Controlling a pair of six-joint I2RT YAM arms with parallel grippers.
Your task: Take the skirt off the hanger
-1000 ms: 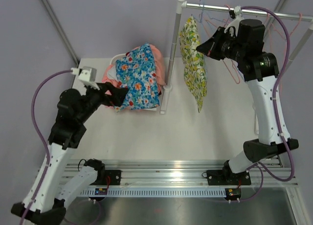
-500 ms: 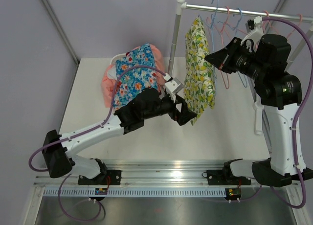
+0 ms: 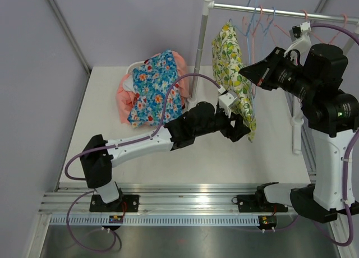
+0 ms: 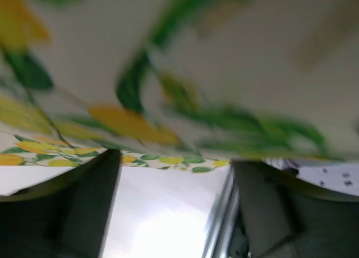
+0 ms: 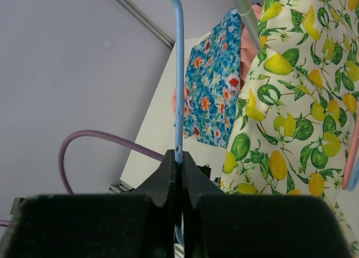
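The skirt (image 3: 231,67), white with yellow lemons and green leaves, hangs from a blue hanger (image 3: 252,11) on the rack rail. My right gripper (image 3: 244,72) is beside the skirt's upper part, shut on the hanger's blue wire (image 5: 179,73) just above the fingertips (image 5: 179,157); the skirt (image 5: 291,101) hangs to its left. My left gripper (image 3: 245,130) reaches across the table to the skirt's lower hem. In the left wrist view its jaws (image 4: 174,207) stand wide apart, with the blurred skirt cloth (image 4: 168,101) filling the picture just above them.
A pile of clothes, blue floral (image 3: 156,87) over pink, lies at the table's back left. The rack's white post (image 3: 197,56) stands between the pile and the skirt. Pink and blue hangers (image 3: 268,23) hang on the rail (image 3: 291,13). A second post (image 3: 296,129) stands right.
My left arm has swung from the clothes pile across the table to the skirt's lower hem. My right gripper has drawn the hanger and skirt a little to the right.
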